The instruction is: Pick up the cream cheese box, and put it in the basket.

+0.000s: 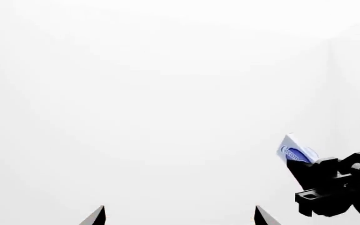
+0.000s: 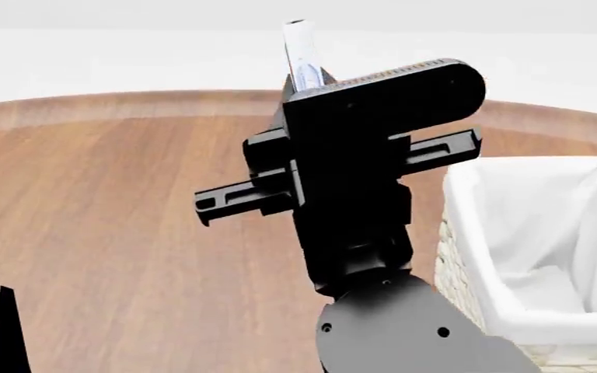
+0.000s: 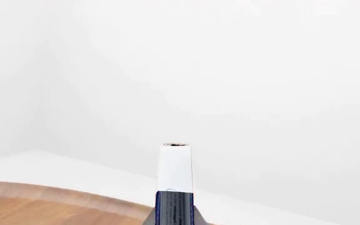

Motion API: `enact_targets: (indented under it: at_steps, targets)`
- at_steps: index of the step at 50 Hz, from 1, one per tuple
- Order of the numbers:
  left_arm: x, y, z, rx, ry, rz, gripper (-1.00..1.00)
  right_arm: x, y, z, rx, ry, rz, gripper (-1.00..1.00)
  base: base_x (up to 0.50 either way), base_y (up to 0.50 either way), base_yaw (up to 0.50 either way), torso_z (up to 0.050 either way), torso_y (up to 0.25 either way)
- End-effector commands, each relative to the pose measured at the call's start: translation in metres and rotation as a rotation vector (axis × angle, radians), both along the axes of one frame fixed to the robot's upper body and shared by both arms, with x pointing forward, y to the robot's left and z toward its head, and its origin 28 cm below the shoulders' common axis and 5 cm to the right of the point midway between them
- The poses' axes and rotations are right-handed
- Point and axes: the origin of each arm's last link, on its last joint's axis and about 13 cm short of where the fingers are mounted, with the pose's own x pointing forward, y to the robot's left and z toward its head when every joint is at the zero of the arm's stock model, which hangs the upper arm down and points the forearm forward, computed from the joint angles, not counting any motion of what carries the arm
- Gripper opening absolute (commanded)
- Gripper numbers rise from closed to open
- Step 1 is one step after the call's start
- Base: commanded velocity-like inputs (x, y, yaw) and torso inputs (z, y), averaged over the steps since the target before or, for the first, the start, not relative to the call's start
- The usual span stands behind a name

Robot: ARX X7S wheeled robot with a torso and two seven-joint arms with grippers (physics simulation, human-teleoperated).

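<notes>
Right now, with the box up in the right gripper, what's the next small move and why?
Probably swing the right gripper rightward until it is over the basket. The box is clamped and lifted clear of the table, but it sits left of the basket's opening, so releasing here would likely miss.

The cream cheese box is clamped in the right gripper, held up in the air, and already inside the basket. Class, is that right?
One detail is wrong. The cream cheese box is clamped in the right gripper, raised, but the head view shows it beside the basket, not inside.
</notes>
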Motion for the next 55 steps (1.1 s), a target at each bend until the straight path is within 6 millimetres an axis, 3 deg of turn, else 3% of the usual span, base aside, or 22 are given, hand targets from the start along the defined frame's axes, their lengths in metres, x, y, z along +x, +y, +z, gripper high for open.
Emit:
enact_targets:
  at_steps: [1, 15, 33, 43, 55]
  targets:
    - [0.0, 0.0, 0.0, 0.004, -0.006, 0.004, 1.0, -0.017, -0.013, 0.034, -0.015, -0.112, -0.02, -1.0, 0.0, 0.0, 0.0, 0.0, 0.0]
    - [0.0, 0.0, 0.0, 0.003, -0.014, 0.009, 1.0, -0.016, -0.05, 0.04, -0.022, -0.115, -0.103, -1.0, 0.0, 0.0, 0.0, 0.0, 0.0]
    - [0.001, 0.002, 0.001, -0.008, -0.018, 0.017, 1.0, 0.027, -0.107, 0.035, -0.049, 0.024, -0.243, -1.0, 0.0, 0.0, 0.0, 0.0, 0.0]
    - [0.003, 0.002, 0.0, -0.007, -0.014, 0.02, 1.0, 0.048, -0.135, 0.014, -0.086, 0.17, -0.297, -1.0, 0.0, 0.0, 0.0, 0.0, 0.0]
    - [0.003, 0.004, 0.002, -0.01, -0.017, 0.022, 1.0, 0.057, -0.163, 0.028, -0.118, 0.313, -0.299, -1.0, 0.0, 0.0, 0.0, 0.0, 0.0]
